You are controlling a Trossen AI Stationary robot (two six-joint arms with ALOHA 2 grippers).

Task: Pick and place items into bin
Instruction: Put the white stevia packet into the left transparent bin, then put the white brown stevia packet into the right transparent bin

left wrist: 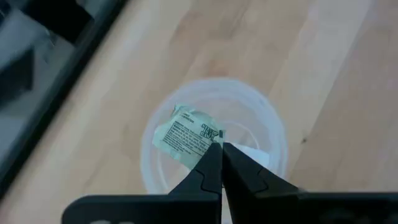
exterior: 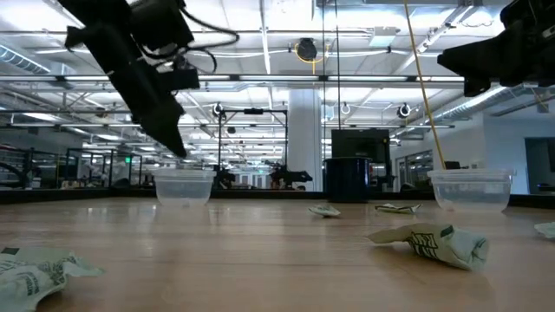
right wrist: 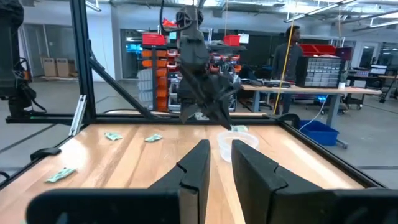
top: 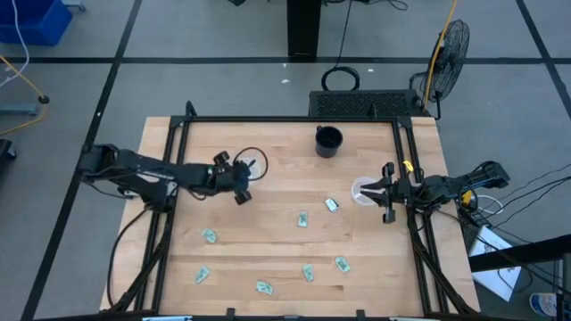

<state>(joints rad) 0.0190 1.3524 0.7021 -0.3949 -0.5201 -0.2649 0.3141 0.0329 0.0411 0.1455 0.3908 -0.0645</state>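
the left end effector (top: 247, 178) hangs over a clear cup (top: 252, 162) on the left half of the tabletop (top: 285, 241), toward the far edge. from above the cup shows only as a pale patch partly hidden by the arm. the left wrist view fills in what the overhead one hides: the two dark fingers (left wrist: 208, 171) are pressed together at the tips, and a pale green wrapped piece (left wrist: 185, 135) sits at those tips over the cup's (left wrist: 273, 134) mouth, so the end effector looks closed on it. the low view shows that same cup (exterior: 183, 187) standing on the wood with the left arm slanting down above it, but not the piece.

moving right, loose wrapped pieces lie scattered across the near half of the tabletop: one at (top: 209, 236), one at (top: 202, 275), one at (top: 264, 287), one at (top: 303, 219), one at (top: 309, 272), one at (top: 332, 205) and one at (top: 342, 263). a dark cup (top: 328, 142) stands near the far edge, right of centre.

on the right side, the right end effector (top: 387, 192) hovers beside a second clear cup (top: 364, 192). its own wrist view shows its fingers (right wrist: 198, 168) a little apart with nothing between them. that view also looks across to the left arm and takes in a person (right wrist: 291, 46) standing in the room beyond, which the overhead view does not show.
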